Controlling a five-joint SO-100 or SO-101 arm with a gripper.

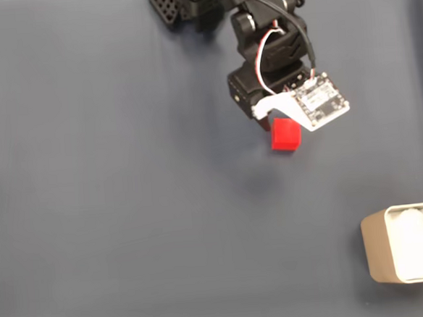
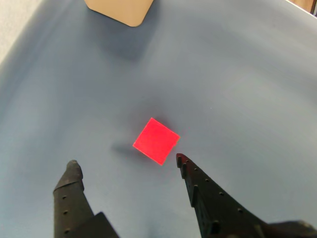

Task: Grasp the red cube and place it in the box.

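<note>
The red cube (image 1: 285, 135) rests on the dark blue mat, just below the arm's wrist with its white camera board (image 1: 324, 101). In the wrist view the red cube (image 2: 156, 141) lies slightly beyond the tips of my gripper (image 2: 127, 163), nearer the right finger (image 2: 198, 186) than the left finger (image 2: 69, 188). The gripper is open and holds nothing. The box (image 1: 378, 256), a beige tin lined with white paper, sits at the lower right edge of the fixed view, well away from the cube. One corner of the box (image 2: 121, 10) shows at the top of the wrist view.
The blue-grey mat (image 1: 128, 208) covers the whole table. The arm's black base (image 1: 186, 4) stands at the top centre. Open mat lies between the cube and the box.
</note>
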